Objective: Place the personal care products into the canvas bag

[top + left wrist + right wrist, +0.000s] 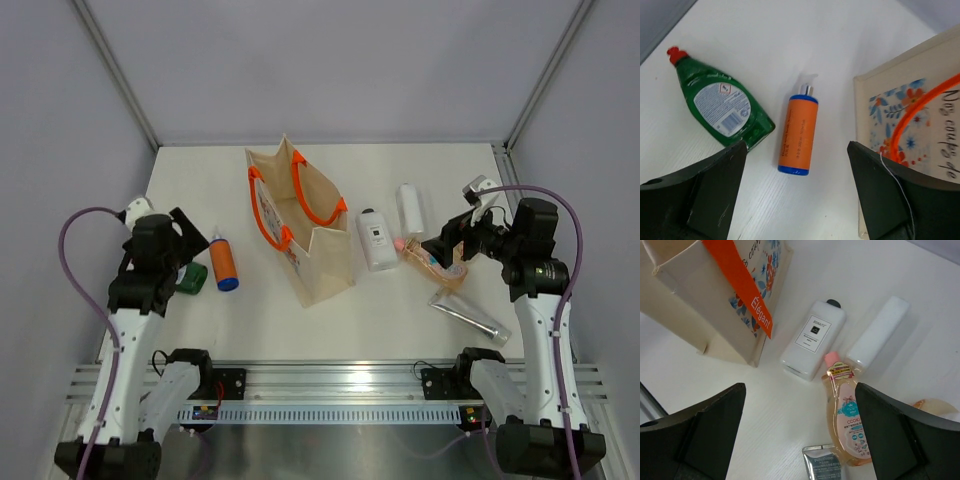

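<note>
The canvas bag (330,262) stands open mid-table with orange handles (318,205). Left of it lie the orange bottle with a blue cap (222,262) and a green bottle (189,279). My left gripper (195,243) hovers open above them; in the left wrist view the orange bottle (799,134) lies between its fingers (715,185). Right of the bag lie a white flat bottle (376,240), a white cylinder (410,208), a pink bottle (424,256) and a silver tube (470,316). My right gripper (450,242) hangs open and empty over the pink bottle (847,415).
The bag's printed side (910,115) rises just right of the left gripper. A beige item (934,406) shows partly behind the right finger. Metal frame posts (115,70) and grey walls bound the table. The arm bases sit along the near rail (330,378).
</note>
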Controlling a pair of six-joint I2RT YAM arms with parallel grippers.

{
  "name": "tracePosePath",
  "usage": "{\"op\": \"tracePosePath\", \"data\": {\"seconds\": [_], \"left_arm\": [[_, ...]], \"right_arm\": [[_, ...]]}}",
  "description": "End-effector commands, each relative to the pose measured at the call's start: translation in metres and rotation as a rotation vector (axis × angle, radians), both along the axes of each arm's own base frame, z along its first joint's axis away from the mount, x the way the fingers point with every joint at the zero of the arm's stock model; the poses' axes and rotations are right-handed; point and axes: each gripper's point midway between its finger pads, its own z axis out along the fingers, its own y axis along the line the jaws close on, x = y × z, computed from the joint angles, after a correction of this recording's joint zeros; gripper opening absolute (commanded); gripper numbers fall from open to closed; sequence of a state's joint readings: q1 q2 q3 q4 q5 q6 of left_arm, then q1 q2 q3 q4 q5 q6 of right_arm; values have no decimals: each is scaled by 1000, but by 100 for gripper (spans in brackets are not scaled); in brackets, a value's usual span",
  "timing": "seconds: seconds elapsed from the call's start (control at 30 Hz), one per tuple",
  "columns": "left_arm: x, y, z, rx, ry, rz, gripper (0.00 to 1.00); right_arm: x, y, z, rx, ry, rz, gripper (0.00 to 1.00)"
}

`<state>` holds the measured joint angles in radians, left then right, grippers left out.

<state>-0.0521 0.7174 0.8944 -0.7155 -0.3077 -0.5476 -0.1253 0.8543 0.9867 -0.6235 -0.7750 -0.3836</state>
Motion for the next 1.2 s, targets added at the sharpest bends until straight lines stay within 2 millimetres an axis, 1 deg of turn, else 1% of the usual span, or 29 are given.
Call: {"op": "tracePosePath", "data": {"seconds": [0.0,0.03,0.07,0.1,0.13,0.17,0.2,0.23,0.27,0.3,0.33,0.43,0.47,0.5,0.53,0.6,0.63,0.7,0.73,0.77,0.83,0.87,0.97,1.0,1.07,1.1,1.17], "left_arm": [[2,4,-40,-19,204,58,86],[5,1,-46,-19,228,36,86],[13,-5,-60,-41,278,5,87],[16,-9,-67,-52,309,-13,87],[22,-18,-85,-84,383,-54,87],[24,-18,-83,-85,377,-54,87],[28,-23,-102,-109,452,-68,86],[32,-27,-110,-122,477,-87,85],[41,-33,-114,-143,478,-116,83],[45,-35,-130,-151,531,-122,83],[50,-36,-135,-146,546,-133,81],[69,-40,-147,-135,588,-166,80],[72,-42,-150,-118,602,-172,80],[81,-43,-147,-110,599,-184,80],[82,-44,-158,-98,640,-200,80],[87,-44,-164,-83,669,-205,81],[85,-42,-175,-77,706,-200,81],[86,-40,-184,-66,727,-196,80],[83,-40,-193,-69,751,-196,78],[83,-41,-198,-69,759,-197,77],[81,-41,-206,-72,778,-201,71],[82,-42,-209,-80,783,-206,65],[84,-43,-208,-78,780,-221,54],[85,-43,-207,-76,777,-224,44],[87,-44,-202,-78,759,-226,30],[89,-44,-192,-77,725,-227,15],[92,-46,-174,-85,660,-226,5]], "right_arm": [[-5,15,-1,34,-30,109,100],[-6,15,-2,33,-35,109,100],[-6,15,-5,37,-30,110,100],[-7,15,-6,37,-29,111,99],[-8,15,-7,31,-35,111,99],[-9,15,-6,26,-42,109,100],[-9,14,-8,23,-42,104,100],[-11,14,-6,19,-55,105,100],[-12,14,-5,18,-56,104,100],[-12,14,-5,19,-56,105,99],[-13,15,-4,20,-57,109,99],[-16,17,-4,23,-54,120,99],[-16,17,-4,24,-54,123,99],[-17,17,-5,25,-51,123,100],[-17,17,-6,24,-48,125,100],[-17,17,-5,24,-48,125,99],[-18,17,-5,21,-50,123,100],[-18,16,-5,17,-52,118,99],[-18,15,-5,13,-55,115,100],[-18,15,-6,12,-53,114,100],[-18,15,-6,9,-56,114,100],[-18,15,-6,11,-54,114,99],[-18,15,-7,11,-49,113,99],[-18,15,-7,11,-49,113,99],[-17,14,-7,8,-51,110,100],[-17,14,-8,6,-51,107,99],[-17,13,-8,3,-53,103,100]]}}
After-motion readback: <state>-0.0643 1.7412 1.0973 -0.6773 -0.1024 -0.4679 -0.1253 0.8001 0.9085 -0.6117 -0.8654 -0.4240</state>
